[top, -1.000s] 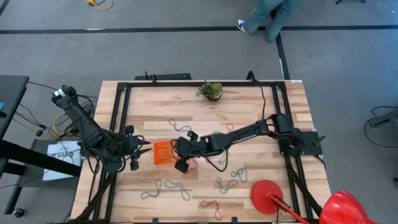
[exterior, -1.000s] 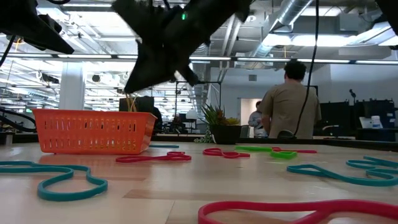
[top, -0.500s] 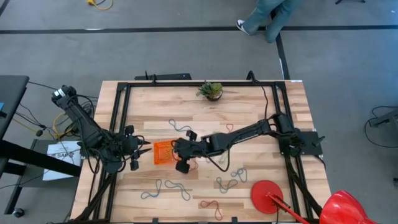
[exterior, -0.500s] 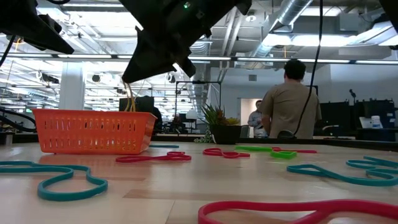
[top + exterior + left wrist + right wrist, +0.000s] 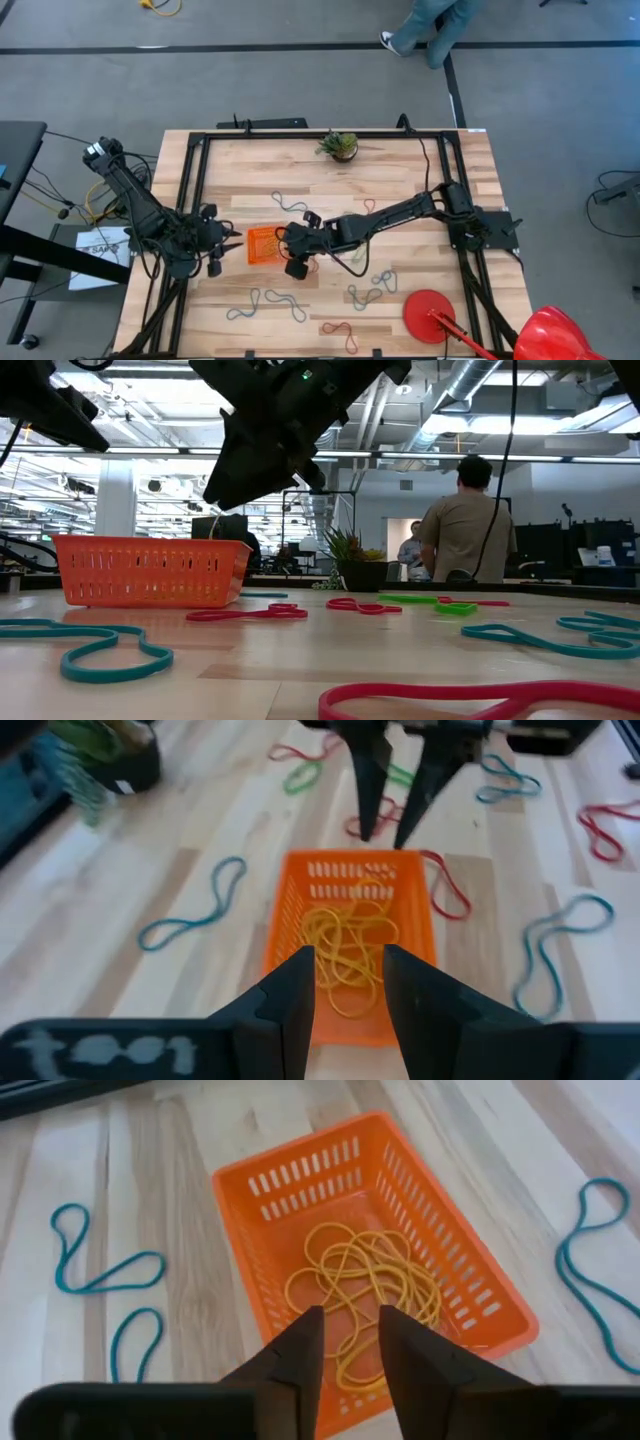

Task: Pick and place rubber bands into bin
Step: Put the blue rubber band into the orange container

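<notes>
**Desk:** What fills the picture?

**Photographer:** A wooden table [image 5: 400, 170] edged by a black frame, both arms reaching in. The right gripper [image 5: 283, 240] hangs over the right rim of the bin [image 5: 262, 245], its fingers [image 5: 300, 1350] parted with a clear gap and nothing between them. The left gripper [image 5: 232, 241] waits just left of the bin, fingers [image 5: 290, 995] also apart and empty.

**Desk:** And the bin?

**Photographer:** Orange, mesh-sided, left of the table's centre. A tangle of yellow rubber bands [image 5: 365, 1280] lies on its floor.

**Desk:** Anything loose?

**Photographer:** Plenty. Blue bands [image 5: 265, 300] lie toward the near left, a red band [image 5: 340, 330] at the near edge, and more blue ones [image 5: 370, 290] sit right of the bin. A potted plant [image 5: 340, 146] stands at the far edge and a flat red disc [image 5: 428, 312] at the near right. From table height, a person [image 5: 465, 520] stands in the room behind, apparently back turned.
</notes>
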{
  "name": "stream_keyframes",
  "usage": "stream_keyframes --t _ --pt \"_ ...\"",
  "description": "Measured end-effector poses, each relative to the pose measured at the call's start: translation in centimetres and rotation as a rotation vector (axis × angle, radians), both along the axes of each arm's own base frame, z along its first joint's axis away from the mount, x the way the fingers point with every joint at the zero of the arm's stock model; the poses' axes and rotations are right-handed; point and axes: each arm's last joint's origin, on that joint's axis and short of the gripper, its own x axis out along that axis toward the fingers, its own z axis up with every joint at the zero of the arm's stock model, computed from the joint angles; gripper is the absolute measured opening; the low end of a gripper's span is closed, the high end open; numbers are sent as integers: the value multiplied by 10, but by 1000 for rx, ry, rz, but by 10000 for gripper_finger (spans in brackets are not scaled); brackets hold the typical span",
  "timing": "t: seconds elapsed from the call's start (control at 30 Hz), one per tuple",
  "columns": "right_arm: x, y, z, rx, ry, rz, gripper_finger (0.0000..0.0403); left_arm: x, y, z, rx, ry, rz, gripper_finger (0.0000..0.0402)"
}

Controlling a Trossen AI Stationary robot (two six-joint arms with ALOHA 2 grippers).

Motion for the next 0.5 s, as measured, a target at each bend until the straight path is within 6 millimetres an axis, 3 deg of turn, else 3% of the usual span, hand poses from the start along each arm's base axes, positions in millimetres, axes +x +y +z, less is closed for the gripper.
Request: stream_keyframes --t 0.27,0.5 --pt "0 1 -1 55 17 52 113 3 -10 4 -88 39 -176 111" --pt "-2 5 -2 125 48 123 112 23 -43 -5 -185 95 -453 111"
